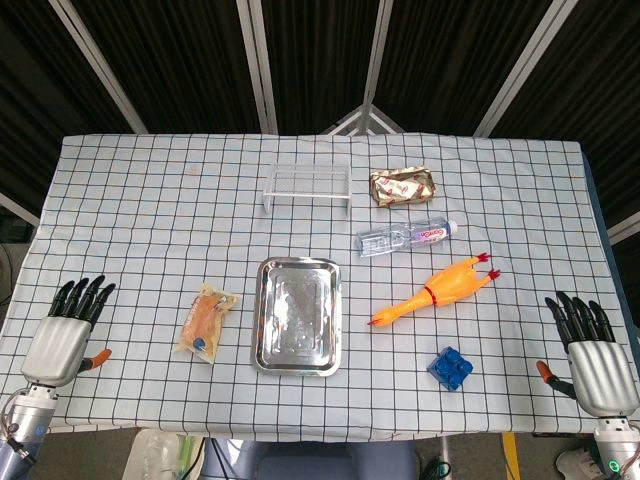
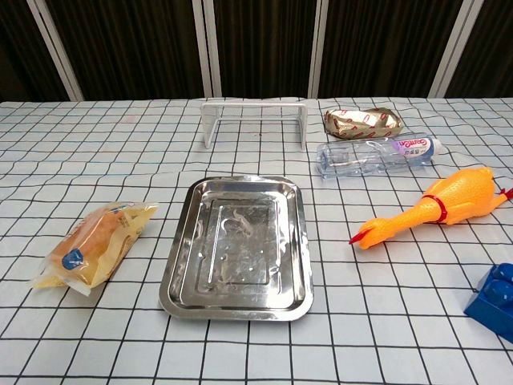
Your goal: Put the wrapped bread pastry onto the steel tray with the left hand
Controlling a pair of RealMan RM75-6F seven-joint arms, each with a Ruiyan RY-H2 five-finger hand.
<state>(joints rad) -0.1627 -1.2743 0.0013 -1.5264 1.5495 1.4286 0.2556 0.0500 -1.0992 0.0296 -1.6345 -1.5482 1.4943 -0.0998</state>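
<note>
Head view: pastry (image 1: 206,321) lies on the bench (image 1: 150,200) just left of the tray (image 1: 297,315). Left hand (image 1: 66,335) and right hand (image 1: 591,351) rest apart, fingers spread, holding nothing.

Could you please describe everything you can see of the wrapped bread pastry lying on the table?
The wrapped bread pastry is a golden-orange loaf sealed in a clear, glossy plastic pouch with crimped ends and a small round blue sticker near its nearer end. It lies flat on the checked white tablecloth, angled slightly, just to the left of the empty rectangular steel tray, with a gap between them. Nothing touches it except the cloth. The left hand rests at the table's edge, further left, apart from it.
</note>
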